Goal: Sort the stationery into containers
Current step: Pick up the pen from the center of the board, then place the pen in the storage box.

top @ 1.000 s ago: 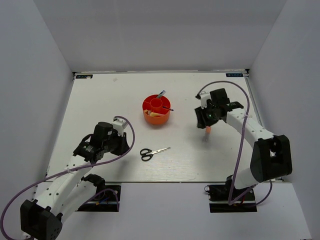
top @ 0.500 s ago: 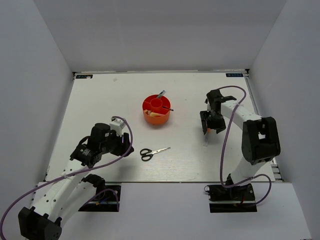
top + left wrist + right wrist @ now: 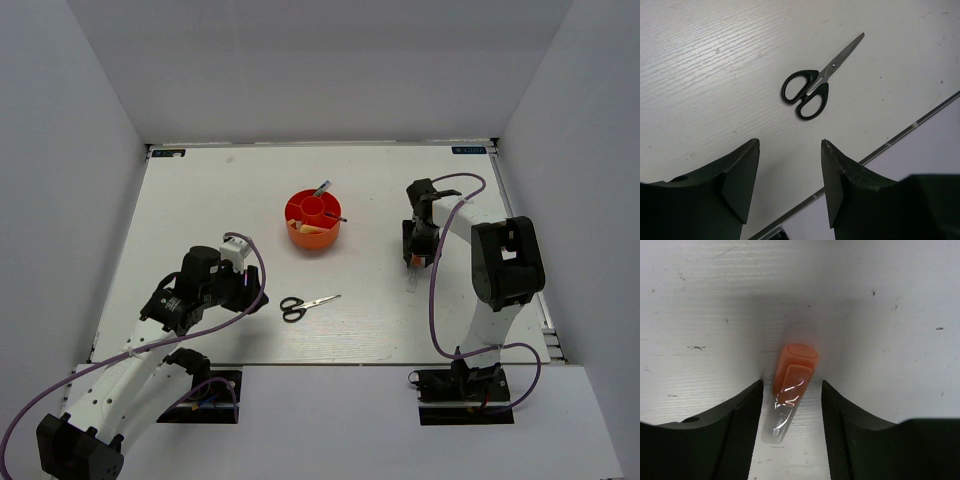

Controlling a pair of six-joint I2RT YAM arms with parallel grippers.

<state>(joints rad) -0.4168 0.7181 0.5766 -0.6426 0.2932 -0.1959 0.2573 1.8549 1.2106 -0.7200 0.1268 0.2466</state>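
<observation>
The white-orange tube (image 3: pixel 790 395) lies on the table between the fingers of my right gripper (image 3: pixel 791 385), which is open and straddles it; the tube sits close to the left finger, orange cap pointing away. In the top view this gripper (image 3: pixel 417 252) is right of the orange organiser (image 3: pixel 313 236), with the tube (image 3: pixel 411 280) just below it. The black-handled scissors (image 3: pixel 810 91) lie closed on the table ahead of my left gripper (image 3: pixel 790 144), which is open and empty. In the top view the scissors (image 3: pixel 305 305) are right of the left gripper (image 3: pixel 248 292).
The organiser holds a pen (image 3: pixel 322 188) standing in it, a dark pen (image 3: pixel 338 217) and a tan-yellow item (image 3: pixel 312 229). The table's near edge (image 3: pixel 900 134) runs close below the scissors. White walls enclose the table on three sides.
My right arm has folded in and its gripper has come down over the tube on the table. My left gripper stayed about where it was.
</observation>
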